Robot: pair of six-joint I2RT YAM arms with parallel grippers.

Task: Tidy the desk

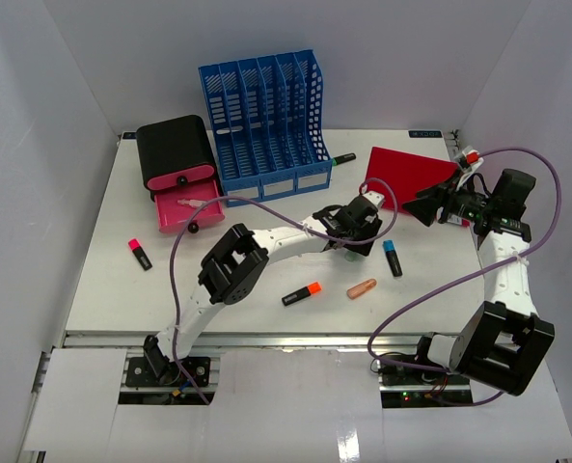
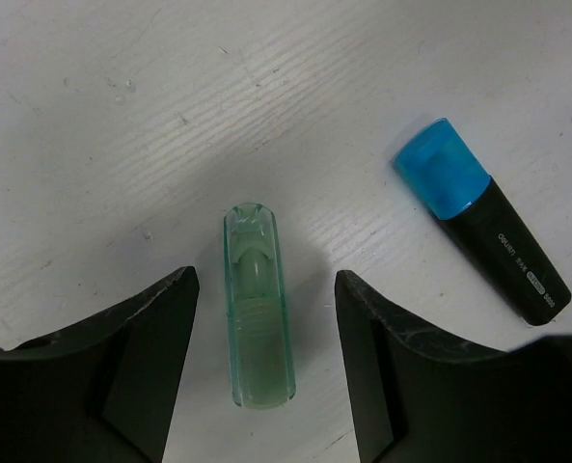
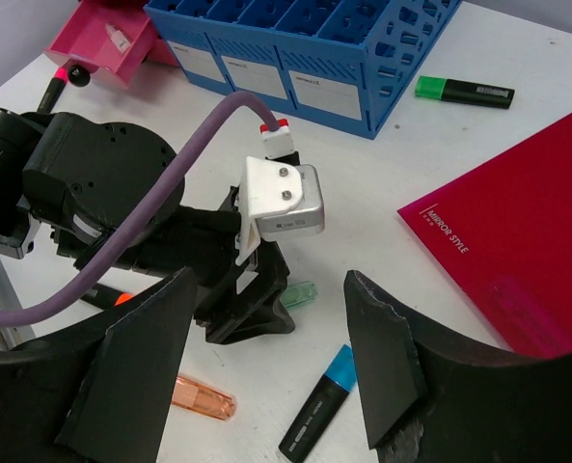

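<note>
Near the centre of the desk [image 1: 112, 289], your left gripper [image 2: 266, 289] stands spread astride the green cap [image 2: 257, 318], with the blue highlighter [image 2: 483, 227] at two o'clock. You're likely at the pickup: close squarely next. Your right gripper [image 3: 266, 285] hangs spread and empty.

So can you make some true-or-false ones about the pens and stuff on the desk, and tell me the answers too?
1. A see-through green cap lies between the left gripper's fingers. True.
2. The highlighter next to that cap has a red cap. False: it is a blue highlighter, with a blue cap.
3. The pink drawer is shut. False: it is pulled open.
4. The right gripper is open and holds nothing. True.
5. The green highlighter sits inside the blue file rack. False: it lies on the desk beside the rack.
</note>
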